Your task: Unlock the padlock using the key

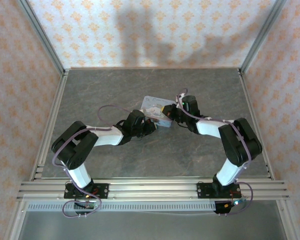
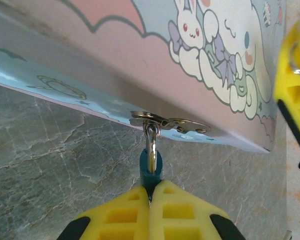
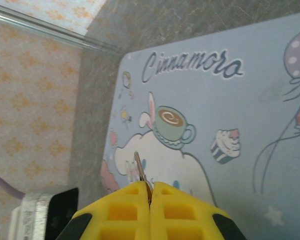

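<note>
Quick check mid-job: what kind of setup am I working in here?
Probably a staged robot test cell, not a real room: aluminium frame rails edge a grey stone-look tabletop, and patterned wallpaper panels box it in on three sides.

One padlock (image 2: 151,171), one key (image 3: 139,168), one tin (image 3: 215,95)

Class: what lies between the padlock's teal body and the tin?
In the left wrist view, the shackle bridges the padlock and tin, hooked through the tin's hasp.
</note>
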